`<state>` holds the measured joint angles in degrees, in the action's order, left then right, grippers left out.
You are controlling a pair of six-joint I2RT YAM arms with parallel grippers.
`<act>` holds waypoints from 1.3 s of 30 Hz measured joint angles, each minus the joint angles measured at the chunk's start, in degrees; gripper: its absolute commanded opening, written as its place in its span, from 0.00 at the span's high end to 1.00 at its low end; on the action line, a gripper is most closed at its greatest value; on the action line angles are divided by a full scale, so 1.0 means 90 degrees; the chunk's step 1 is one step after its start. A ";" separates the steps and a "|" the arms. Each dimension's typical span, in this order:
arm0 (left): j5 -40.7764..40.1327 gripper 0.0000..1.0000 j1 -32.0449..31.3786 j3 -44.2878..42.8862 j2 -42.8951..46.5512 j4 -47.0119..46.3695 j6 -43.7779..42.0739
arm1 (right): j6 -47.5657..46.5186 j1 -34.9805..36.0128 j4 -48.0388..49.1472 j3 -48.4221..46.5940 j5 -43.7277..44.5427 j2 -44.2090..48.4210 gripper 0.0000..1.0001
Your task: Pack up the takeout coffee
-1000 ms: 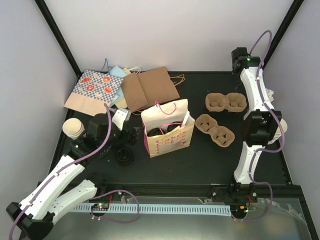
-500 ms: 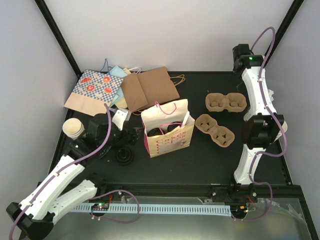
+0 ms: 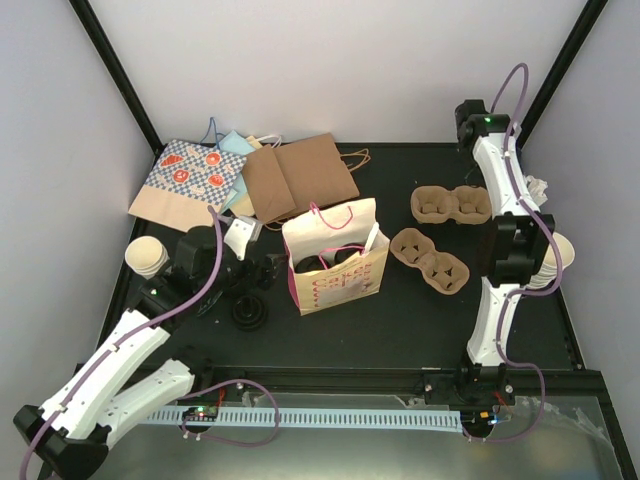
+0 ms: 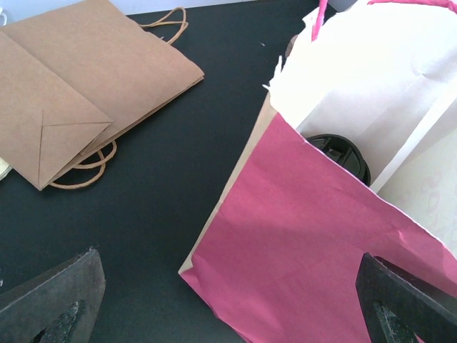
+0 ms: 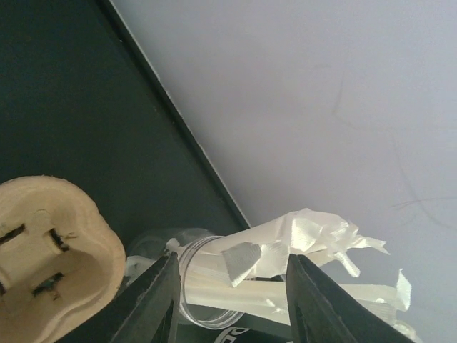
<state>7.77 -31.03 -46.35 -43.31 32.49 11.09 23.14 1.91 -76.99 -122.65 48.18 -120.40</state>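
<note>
Little has moved across the black counter [image 3: 400, 320], so we take the white-and-pink paper bag [image 3: 345, 285], standing open in the middle, as our mark. The right arm [image 3: 505, 180], stretched to the far corner well right of the bag, has shifted its wrist slightly since a second ago. The right pincer [image 5: 230, 275], closed then, now has its fingers apart and grips nothing that we can see. Beyond them stand a clear jar of paper-wrapped straws [image 5: 214, 300] and a brown pulp cup carrier [image 5: 50, 250]. The left arm [image 3: 120, 370] has not stirred, and the left pincer [image 4: 227, 257] hangs spread wide just left of the bag, holding nothing. Two takeout coffees sit inside the bag, only their round black plastic lids showing. We judge those coffees packed, and the right arm may be turning to the straws.
</note>
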 measured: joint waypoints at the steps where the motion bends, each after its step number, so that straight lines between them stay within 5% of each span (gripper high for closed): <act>1: 0.0005 0.01 0.0012 0.0000 -0.0010 0.0000 0.0000 | 0.0015 0.0000 -0.0012 0.0000 0.0068 -0.0012 0.58; 12: 0.0063 0.01 0.0107 0.0000 -0.0063 -0.0002 0.0000 | 0.0185 0.0000 -0.0223 0.0000 0.0597 -0.0170 0.74; 16: 0.0075 0.01 0.0114 0.0000 -0.0063 -0.0002 0.0000 | 0.0231 0.0010 -0.0272 0.0000 0.0641 -0.0165 0.98; 28: 0.0102 0.01 0.0121 0.0000 -0.0063 -0.0002 0.0000 | 0.0129 0.0192 -0.0338 -0.0136 0.0634 0.0211 0.99; 39: 0.0109 0.01 0.0160 0.0000 -0.0063 -0.0002 -0.0002 | 0.0029 0.0967 -0.0352 -0.0454 0.1178 0.1768 0.99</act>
<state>8.75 -29.58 -46.35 -43.88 32.47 11.07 23.40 10.61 -80.16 -126.74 58.78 -104.49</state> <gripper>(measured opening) 0.988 0.027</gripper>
